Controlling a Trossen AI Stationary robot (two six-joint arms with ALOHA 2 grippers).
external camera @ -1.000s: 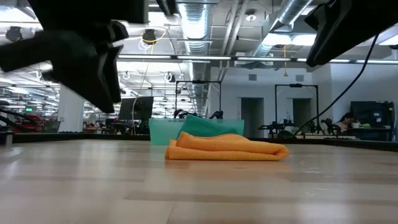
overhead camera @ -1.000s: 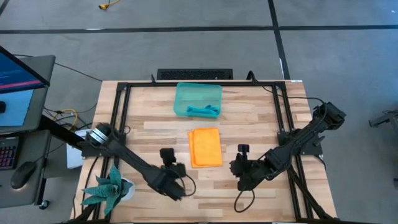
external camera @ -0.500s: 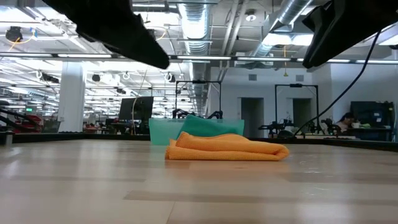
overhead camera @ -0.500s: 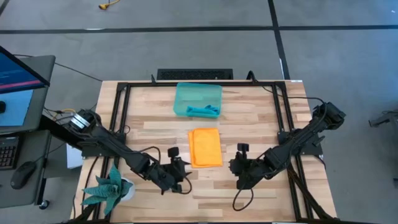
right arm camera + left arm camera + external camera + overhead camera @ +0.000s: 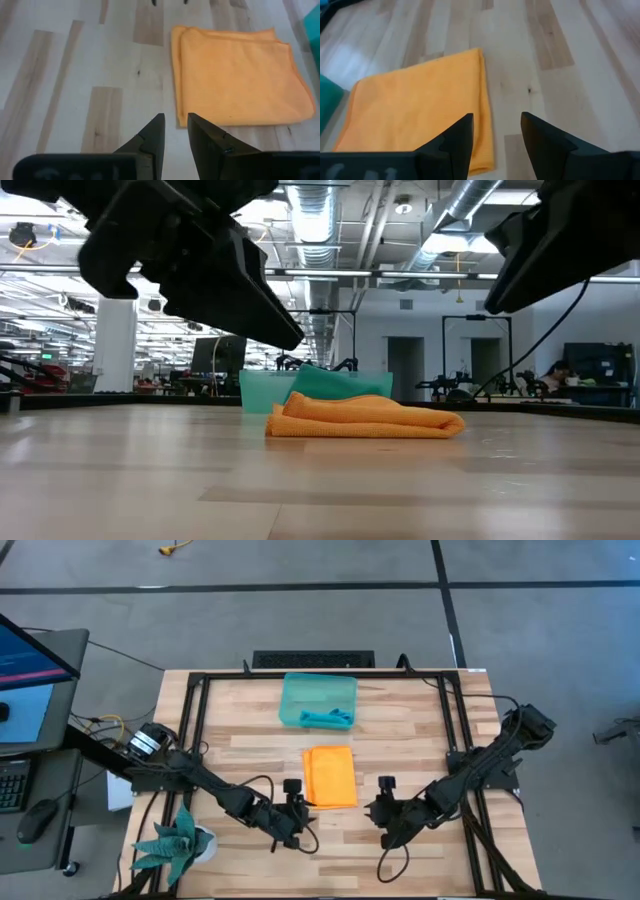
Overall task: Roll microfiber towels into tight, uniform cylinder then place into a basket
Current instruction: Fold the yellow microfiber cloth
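Moved: left gripper (image 5: pixel 296 821) has been swung in toward the orange towel's near-left corner; fingers spread, nothing held.
Orange towel (image 5: pixel 330 776): folded flat at table centre; soft, light, best pinched at the near edge.
Basket (image 5: pixel 318 700): behind it, teal towel (image 5: pixel 327 718) inside.
Right gripper (image 5: pixel 383 815): near the near-right corner, narrowly parted, empty.

Bright even overhead light, soft shadows, low view fg arms blurred, ceiling lamps maybe glaring
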